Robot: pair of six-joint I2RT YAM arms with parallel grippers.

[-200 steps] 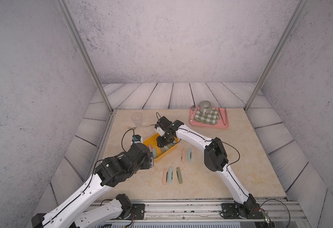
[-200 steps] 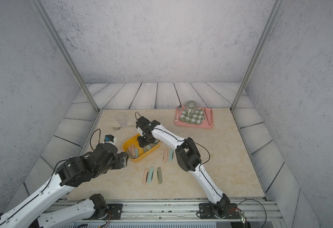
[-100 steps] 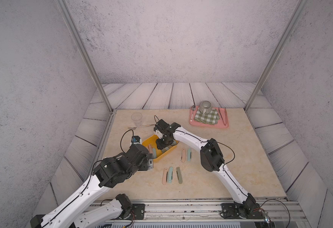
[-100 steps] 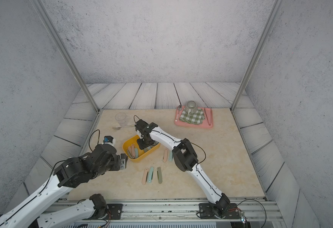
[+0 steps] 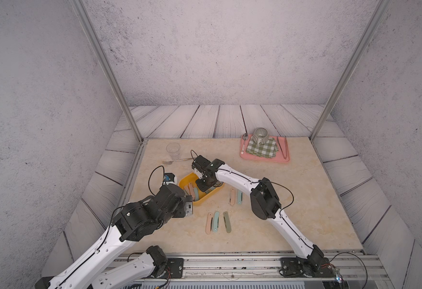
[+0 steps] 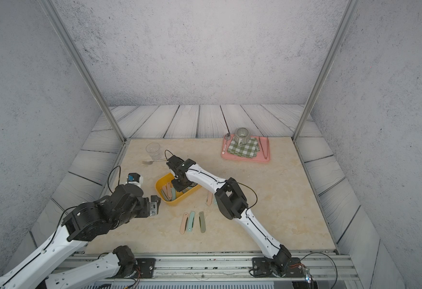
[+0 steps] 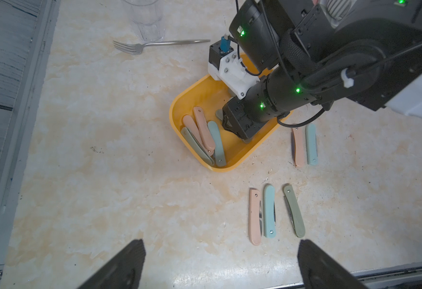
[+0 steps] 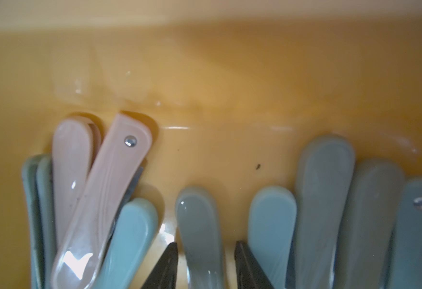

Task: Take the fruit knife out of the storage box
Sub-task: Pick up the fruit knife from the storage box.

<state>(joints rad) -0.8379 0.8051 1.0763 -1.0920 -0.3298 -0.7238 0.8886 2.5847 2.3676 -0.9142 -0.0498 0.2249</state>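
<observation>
The right gripper [image 8: 205,244] is down inside the box [image 5: 188,178], its jaws partly apart and straddling a grey-green knife [image 8: 197,220] that lies flat on the box floor; a strip of yellow shows between that knife and one finger [image 8: 245,260], so the jaws are not clenched on it; more folded knives lie in the box on both sides, a pink, green and blue cluster [image 7: 205,132] against one short wall and grey-blue ones [image 8: 325,195] on the other side; the left gripper [image 7: 220,241] hangs released, jaws wide with nothing between them, over the table [image 5: 330,200] just beside the box's near corner; outside the box, a row of three [image 5: 216,221], pink, blue and green, lies near the front, and a pair [image 5: 236,196], pink and blue, lies between the box and the right arm's elbow; a glass [image 5: 173,149] and a fork [image 5: 177,160] sit behind the box; a pink tray [image 5: 267,160] is well apart at the far right.
</observation>
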